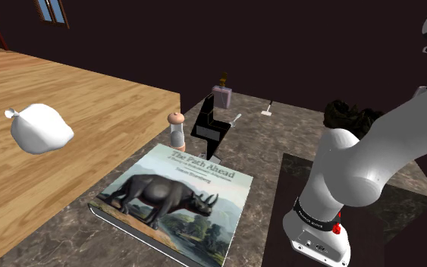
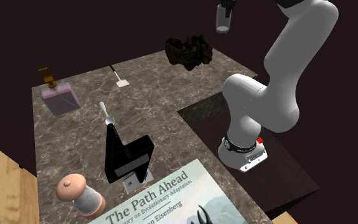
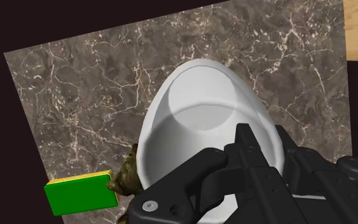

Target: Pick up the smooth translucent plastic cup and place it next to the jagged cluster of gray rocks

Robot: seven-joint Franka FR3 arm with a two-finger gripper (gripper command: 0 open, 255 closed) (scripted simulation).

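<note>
GRIP: my black fingers [image 3: 244, 145] pinch the wall of the pale, smooth translucent cup [image 2: 222, 20], upright, high above the dark marble worktop [image 2: 165, 95] | TARGET: dark jagged rock cluster [image 2: 187, 51] at 7 o'clock from cup, second exterior view | NEXT: I judge descent beside it.

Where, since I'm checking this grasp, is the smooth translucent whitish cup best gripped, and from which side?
At the rim, from above. The smooth translucent whitish cup faces its open mouth to the hand, and its wall narrows toward the base, so a side clasp might slip. Pinching the rim wall, as the black two-finger gripper seems to now, looks sound.
</note>
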